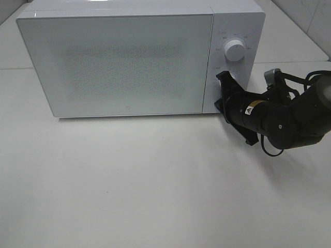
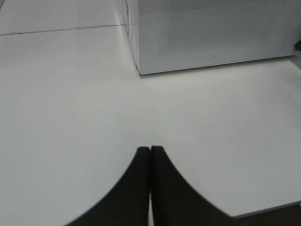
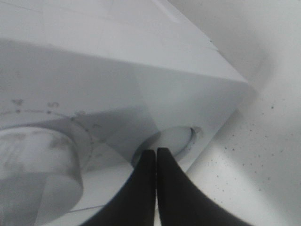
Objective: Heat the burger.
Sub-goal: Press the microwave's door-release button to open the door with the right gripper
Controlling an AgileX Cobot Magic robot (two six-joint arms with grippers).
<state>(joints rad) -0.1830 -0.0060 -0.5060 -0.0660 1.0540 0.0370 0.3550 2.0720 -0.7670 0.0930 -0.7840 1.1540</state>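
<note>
The burger is out of view. A white microwave [image 1: 129,62] stands at the back of the table with its door closed. My right gripper [image 1: 222,80] is shut, and its tips rest against the lower part of the control panel, below the round white dial [image 1: 235,50]. In the right wrist view the shut fingertips [image 3: 156,151] touch a round recessed button [image 3: 181,139], with the dial [image 3: 37,165] beside them. My left gripper [image 2: 150,149] is shut and empty, well above the bare table in front of the microwave's lower corner [image 2: 138,70].
The white table [image 1: 155,181] stretches in front of the microwave. The right arm [image 1: 289,116] lies across the table at the right, beside the microwave's side. A wall seam runs behind the table.
</note>
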